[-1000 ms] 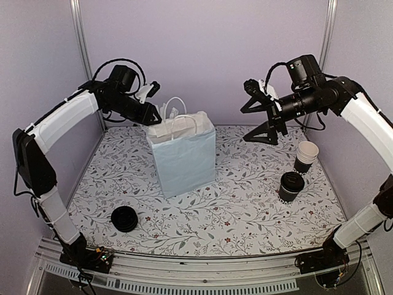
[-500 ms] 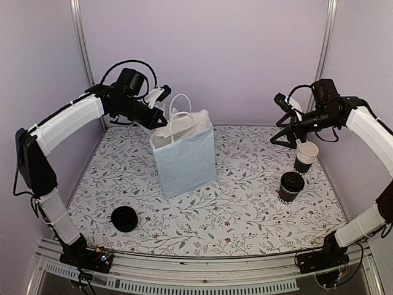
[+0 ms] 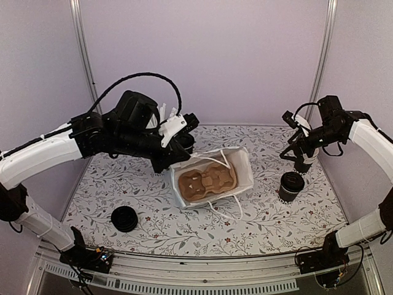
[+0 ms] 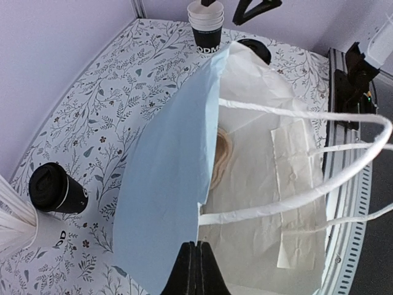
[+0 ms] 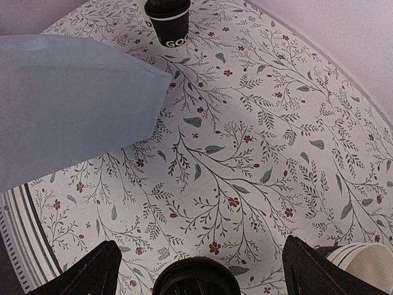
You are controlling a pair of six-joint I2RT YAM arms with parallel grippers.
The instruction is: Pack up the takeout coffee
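Observation:
A lidded black takeout coffee [image 3: 291,186] stands at the right of the table, and its lid [image 5: 196,279] shows low between the fingers of my right gripper [image 5: 202,261]. That gripper [image 3: 296,153] hangs open just above and behind it, touching nothing. A second lidded black cup [image 5: 167,21] stands beyond the bag near the back wall [image 4: 56,190]. My left gripper [image 4: 198,249] is shut on the rim of the pale blue paper bag [image 4: 166,184], holding it tipped with its mouth up [image 3: 242,169]. A brown cardboard cup carrier [image 3: 206,181] lies inside.
A stack of unlidded cups [image 4: 206,27] stands by the right gripper [image 5: 368,264]. A low pile of black lids [image 3: 124,219] sits near the front left. The bag's white handles [image 4: 344,123] hang loose. The metal rail [image 3: 196,270] runs along the near edge.
The left gripper closed on the bag's rim and swung the upright bag over, so its mouth and the carrier now show. The right arm dropped from high centre to just above the cups.

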